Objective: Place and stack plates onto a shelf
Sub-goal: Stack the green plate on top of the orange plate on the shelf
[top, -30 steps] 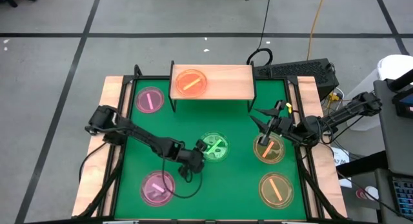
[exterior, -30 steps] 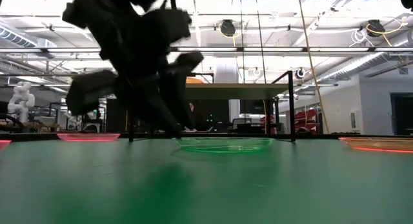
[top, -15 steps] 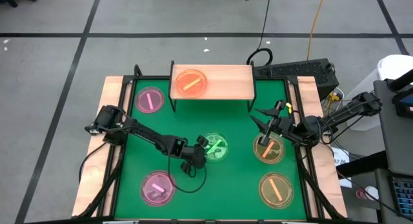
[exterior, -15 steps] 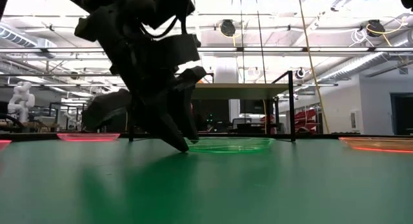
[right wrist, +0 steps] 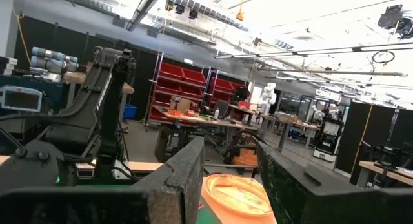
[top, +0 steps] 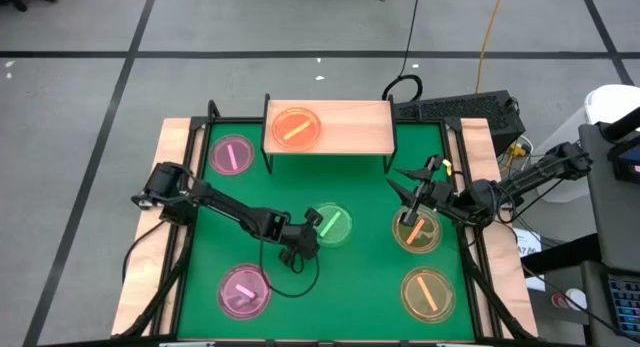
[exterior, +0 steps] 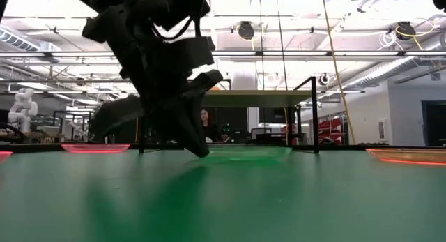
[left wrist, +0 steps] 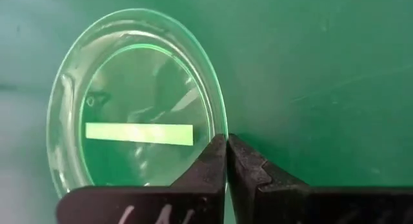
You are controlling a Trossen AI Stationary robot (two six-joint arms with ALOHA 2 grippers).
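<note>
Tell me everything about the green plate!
The green plate is small, round and see-through like thin plastic, with a raised rim and a bright green bar across its middle. It sits near the middle of the green table. The left tool is pinched shut on its rim; whether the plate has left the table cannot be told.

Your green table carries the shelf — holding one orange plate — with pink plates left, green plate in front, amber plates front-right of it.
</note>
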